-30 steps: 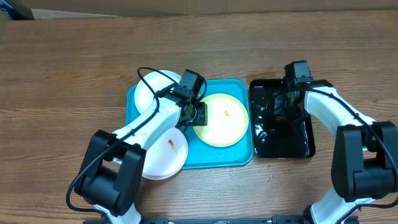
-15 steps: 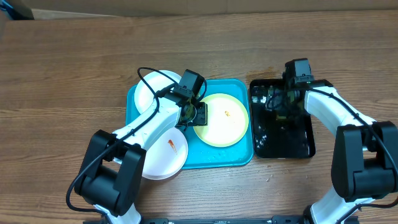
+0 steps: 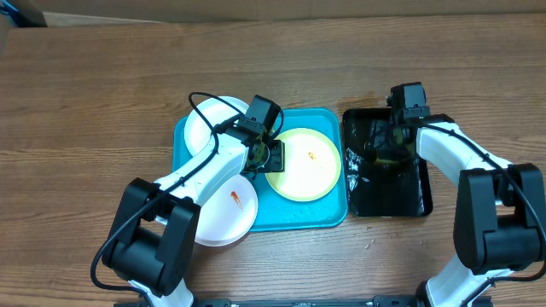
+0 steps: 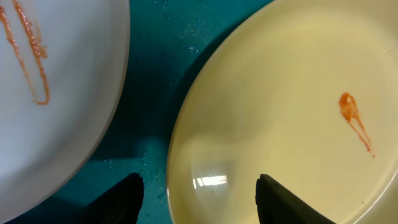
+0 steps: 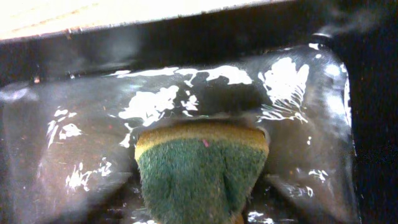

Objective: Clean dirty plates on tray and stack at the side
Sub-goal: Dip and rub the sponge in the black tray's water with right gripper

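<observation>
Currently we find the turquoise tray (image 3: 299, 215) at the middle of the wooden table (image 3: 85, 102), with the black tray (image 3: 401, 200) just beside it on the right.

1. Plates. The yellow-green plate (image 3: 303, 170) lies flat inside the turquoise tray and carries an orange smear (image 4: 351, 115) near its centre. The upper white plate (image 3: 209, 124) overlaps the tray's far left corner. The lower white plate (image 3: 223, 217) overhangs the tray's near left corner and shows its own orange streak (image 3: 236, 199).

2. Left gripper (image 3: 270, 156). We see it low over the left edge of the yellow-green plate. In the left wrist view its fingers (image 4: 121, 198) stand apart, one over the tray floor and one over the plate's inner surface, with the plate's rim between them. The jaws are parted and clamp nothing.

3. Right gripper (image 3: 386, 143). It hangs over the far half of the black tray. The right wrist view looks down on the sponge (image 5: 202, 174), green face up with a yellow layer at its far edge, lying on the wet black surface. The fingers do not show clearly, but the jaws are parted.
</observation>
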